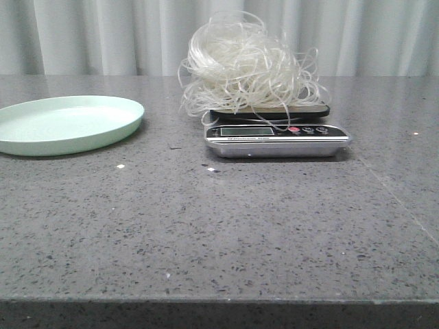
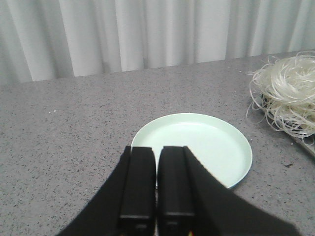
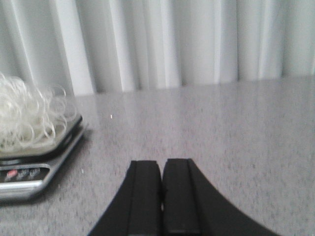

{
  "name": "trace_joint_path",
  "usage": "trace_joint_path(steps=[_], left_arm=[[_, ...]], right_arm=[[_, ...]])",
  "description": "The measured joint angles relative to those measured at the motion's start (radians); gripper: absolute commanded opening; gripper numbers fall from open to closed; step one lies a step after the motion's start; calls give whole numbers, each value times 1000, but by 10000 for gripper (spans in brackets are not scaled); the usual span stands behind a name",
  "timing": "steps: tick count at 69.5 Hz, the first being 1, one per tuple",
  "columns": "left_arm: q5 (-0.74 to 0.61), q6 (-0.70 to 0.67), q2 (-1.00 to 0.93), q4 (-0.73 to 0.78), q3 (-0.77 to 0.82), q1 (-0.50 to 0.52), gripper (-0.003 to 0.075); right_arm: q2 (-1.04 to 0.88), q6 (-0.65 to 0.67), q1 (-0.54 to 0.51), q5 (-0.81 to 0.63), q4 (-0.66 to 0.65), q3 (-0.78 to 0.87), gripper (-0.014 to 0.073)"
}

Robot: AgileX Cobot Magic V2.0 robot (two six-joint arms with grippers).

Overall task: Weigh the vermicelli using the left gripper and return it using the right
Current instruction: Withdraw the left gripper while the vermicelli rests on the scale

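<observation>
Here, vermicelli (image 1: 248, 65) on scale (image 1: 277, 133), both tools closed.

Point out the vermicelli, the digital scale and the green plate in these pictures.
vermicelli (image 1: 248, 65): front view, middle of the tangled heap.
digital scale (image 1: 277, 142): front view, silver front panel below the display.
green plate (image 2: 197, 147): left wrist view, bare inner surface.

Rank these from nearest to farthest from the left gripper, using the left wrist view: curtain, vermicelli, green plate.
1. Green plate: just beyond the left gripper.
2. Vermicelli: off to the side, on the scale.
3. Curtain: behind the table's far edge.
</observation>
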Motion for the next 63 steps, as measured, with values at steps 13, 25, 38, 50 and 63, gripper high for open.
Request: trace_joint_path(steps=[13, 25, 38, 50, 63], left_arm=[[-2, 0, 0, 0, 2, 0, 137], [-4, 0, 0, 0, 2, 0, 137], [-8, 0, 0, 0, 4, 0, 137], [-10, 0, 0, 0, 4, 0, 137], [-12, 0, 0, 0, 4, 0, 137]], right_arm=[[0, 0, 0, 17, 0, -131, 151], [109, 0, 0, 106, 1, -357, 151], [349, 0, 55, 276, 2, -632, 151], [550, -14, 187, 419, 2, -845, 185], [761, -95, 359, 518, 2, -1032, 387]])
